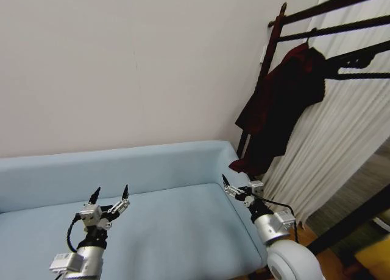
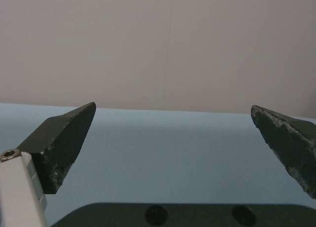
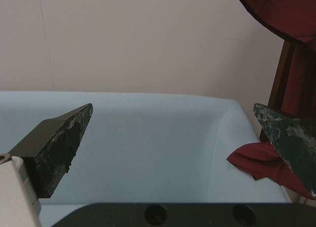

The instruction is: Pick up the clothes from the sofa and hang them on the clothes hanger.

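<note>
My left gripper [image 1: 109,198] and right gripper [image 1: 241,192] hover, fingers wide, over the sofa [image 1: 170,225] while the red garment [image 1: 286,91] hangs lopsided on the rack [image 1: 273,36], tail on the sofa arm, liable to slide off.

The clothes rack [image 1: 329,8] runs off the head view's right edge, its post's foot hidden behind the sofa [image 1: 183,164]. The dark red garment [image 1: 283,103] (hem's end unclear) covers part of that post.

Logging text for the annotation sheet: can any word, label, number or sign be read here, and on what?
None can be read. The sofa, the dark red garment, the clothes rack and the wall carry no text; the left gripper and right gripper, open above the sofa, show no legible marking.
</note>
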### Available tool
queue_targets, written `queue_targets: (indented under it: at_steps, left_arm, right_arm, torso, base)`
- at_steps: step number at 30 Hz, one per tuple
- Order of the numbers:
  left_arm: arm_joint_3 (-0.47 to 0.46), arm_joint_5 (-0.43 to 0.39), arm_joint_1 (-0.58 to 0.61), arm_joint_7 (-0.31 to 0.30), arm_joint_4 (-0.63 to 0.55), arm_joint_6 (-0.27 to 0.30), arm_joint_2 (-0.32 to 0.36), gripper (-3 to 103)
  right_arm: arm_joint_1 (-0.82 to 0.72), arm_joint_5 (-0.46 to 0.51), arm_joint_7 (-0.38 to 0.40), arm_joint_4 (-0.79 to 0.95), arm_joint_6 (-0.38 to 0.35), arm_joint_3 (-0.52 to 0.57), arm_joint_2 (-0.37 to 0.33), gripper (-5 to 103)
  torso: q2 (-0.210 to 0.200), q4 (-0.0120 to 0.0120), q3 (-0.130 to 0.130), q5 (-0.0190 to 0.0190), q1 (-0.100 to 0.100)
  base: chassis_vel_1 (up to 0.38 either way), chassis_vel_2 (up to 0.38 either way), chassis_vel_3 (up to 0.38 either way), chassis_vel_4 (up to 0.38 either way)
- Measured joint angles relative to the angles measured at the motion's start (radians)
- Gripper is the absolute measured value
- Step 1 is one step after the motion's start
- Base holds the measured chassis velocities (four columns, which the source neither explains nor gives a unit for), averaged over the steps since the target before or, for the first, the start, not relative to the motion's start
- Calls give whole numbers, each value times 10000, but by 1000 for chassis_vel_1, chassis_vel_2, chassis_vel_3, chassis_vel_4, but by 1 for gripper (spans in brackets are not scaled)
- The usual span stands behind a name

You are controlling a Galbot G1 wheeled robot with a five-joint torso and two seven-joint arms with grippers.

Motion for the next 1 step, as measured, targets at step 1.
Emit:
queue_targets:
  at_steps: [1]
  left_arm:
    - [0,-1,0,0,0,0,0,100]
  right_arm:
    - [0,0,0,0,0,-1,0,100]
  torso:
    - [0,0,0,0,0]
  base:
    - [0,0,0,0]
